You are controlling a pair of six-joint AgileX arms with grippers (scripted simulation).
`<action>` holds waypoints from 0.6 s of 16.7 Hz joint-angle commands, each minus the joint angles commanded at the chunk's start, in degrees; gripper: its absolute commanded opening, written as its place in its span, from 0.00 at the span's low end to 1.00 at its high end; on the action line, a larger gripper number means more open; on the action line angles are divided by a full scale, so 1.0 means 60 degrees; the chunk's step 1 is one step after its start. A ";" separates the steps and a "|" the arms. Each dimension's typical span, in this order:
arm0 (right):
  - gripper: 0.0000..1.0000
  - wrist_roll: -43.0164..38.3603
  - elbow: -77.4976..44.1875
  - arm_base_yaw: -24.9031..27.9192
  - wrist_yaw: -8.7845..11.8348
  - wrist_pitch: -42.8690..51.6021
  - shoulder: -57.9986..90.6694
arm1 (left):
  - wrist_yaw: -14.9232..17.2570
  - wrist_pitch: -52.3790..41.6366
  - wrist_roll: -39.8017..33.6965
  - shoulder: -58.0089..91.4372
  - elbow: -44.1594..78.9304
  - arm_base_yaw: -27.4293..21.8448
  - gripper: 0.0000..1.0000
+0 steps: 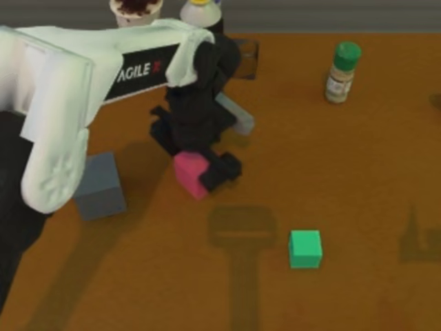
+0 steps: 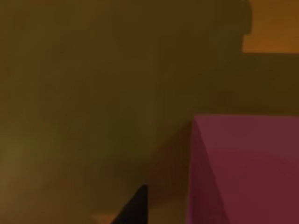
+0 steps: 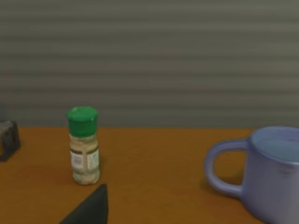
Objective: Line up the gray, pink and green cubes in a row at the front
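The left arm reaches in from the desk's left edge, its jaws down over the pink cube a little left of the desk's centre. One dark finger lies against the cube's right side; the other is hidden under the wrist, so I cannot tell whether the jaws are closed on the cube or only set around it. In the left wrist view the pink cube fills the near corner, with one dark fingertip beside it and apart from its face, over shadowed desk.

The gray cube sits near the left edge, partly under the white arm link, apart from the pink one. The green cube stands alone toward the front, right of centre, well apart from both.

A spice jar with a green cap stands near the back edge to the right. A small dark cube sits at the back edge beside the arm.

The right arm is out of the top view; its wrist view shows the spice jar, a lilac mug and one dark fingertip, and does not reveal how its jaws stand.
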State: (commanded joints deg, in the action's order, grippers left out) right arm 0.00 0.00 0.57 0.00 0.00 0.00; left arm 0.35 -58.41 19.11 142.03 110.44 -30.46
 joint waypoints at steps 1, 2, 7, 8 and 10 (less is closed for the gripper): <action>1.00 0.0000 0.0000 0.0000 0.0000 0.0000 0.0000 | 0.0000 0.0000 0.0000 0.0000 0.0000 0.0000 0.40; 1.00 0.0000 0.0000 0.0000 0.0000 0.0000 0.0000 | 0.0000 0.0000 0.0000 0.0000 0.0000 0.0000 0.32; 1.00 0.0000 0.0000 0.0000 0.0000 0.0000 0.0000 | 0.0000 0.0000 0.0000 0.0000 0.0000 0.0000 0.00; 1.00 0.0000 0.0000 0.0000 0.0000 0.0000 0.0000 | 0.0000 0.0000 0.0000 0.0000 0.0000 0.0000 0.00; 1.00 0.0000 0.0000 0.0000 0.0000 0.0000 0.0000 | 0.0000 0.0000 0.0000 0.0000 0.0000 0.0000 0.00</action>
State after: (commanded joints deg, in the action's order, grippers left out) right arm 0.00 0.00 0.57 0.00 0.00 0.00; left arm 0.35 -58.41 19.11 142.03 110.44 -30.46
